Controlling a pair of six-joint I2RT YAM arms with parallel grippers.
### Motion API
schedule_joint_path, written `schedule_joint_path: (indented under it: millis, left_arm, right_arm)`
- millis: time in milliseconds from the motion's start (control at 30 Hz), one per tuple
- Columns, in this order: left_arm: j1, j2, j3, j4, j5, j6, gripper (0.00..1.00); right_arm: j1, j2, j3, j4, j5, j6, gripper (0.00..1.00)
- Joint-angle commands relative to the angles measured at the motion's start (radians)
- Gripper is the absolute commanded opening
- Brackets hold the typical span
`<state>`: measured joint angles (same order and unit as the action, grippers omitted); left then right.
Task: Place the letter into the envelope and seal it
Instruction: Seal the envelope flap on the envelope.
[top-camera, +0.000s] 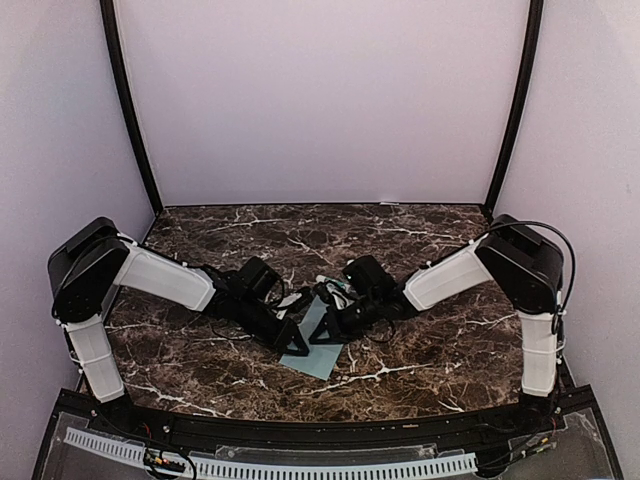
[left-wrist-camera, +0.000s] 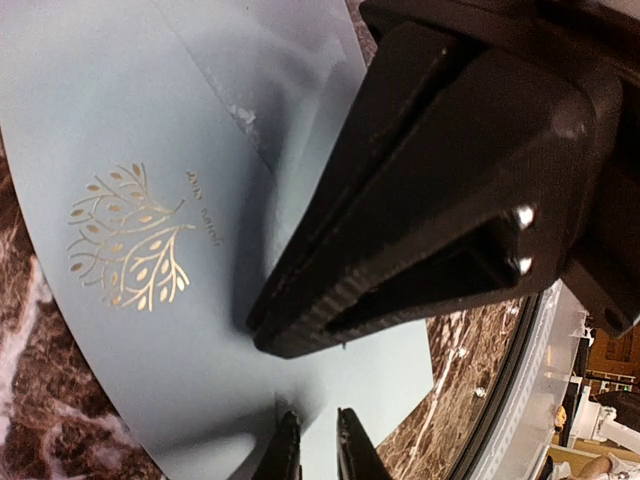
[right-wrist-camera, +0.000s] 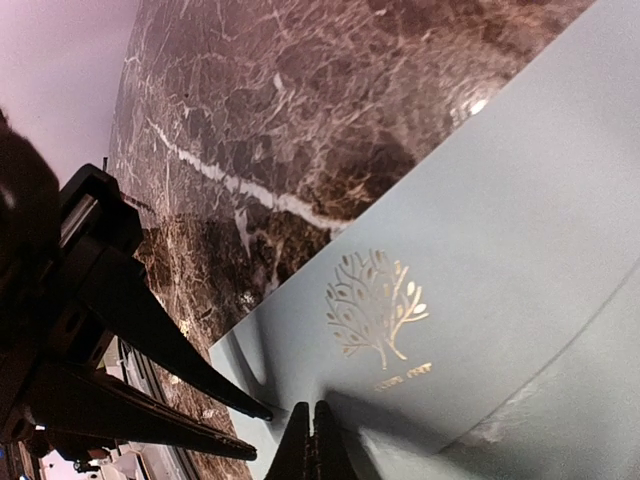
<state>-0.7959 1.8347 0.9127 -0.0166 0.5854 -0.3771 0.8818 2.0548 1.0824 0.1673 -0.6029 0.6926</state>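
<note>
Envelope (top-camera: 322, 360) lies flat under left tool (top-camera: 297, 348) and right tool (top-camera: 325, 338) tips.

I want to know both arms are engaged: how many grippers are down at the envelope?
2. The left gripper is at the envelope's edge; the right gripper points down at its face, close beside the left. No other gripper is in view.

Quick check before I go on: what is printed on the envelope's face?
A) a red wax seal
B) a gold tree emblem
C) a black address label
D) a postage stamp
B: a gold tree emblem with a short line of gold lettering beside it shows on the pale blue envelope in both wrist views. No seal, label or stamp is visible.
</note>
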Motion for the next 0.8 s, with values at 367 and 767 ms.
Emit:
schedule_joint_path:
  millis: [367, 767]
  left_arm:
    - [0.001, -0.015, -0.014, -0.056, -0.059, 0.017, 0.13]
    - [0.000, -0.080, 0.055, -0.066, -0.068, 0.021, 0.21]
  right_arm:
    - [-0.116, 0.051, 0.064, -0.123, 0.134, -0.087, 0.00]
    - [-0.117, -0.135, 0.045, -0.093, 0.043, -0.153, 0.00]
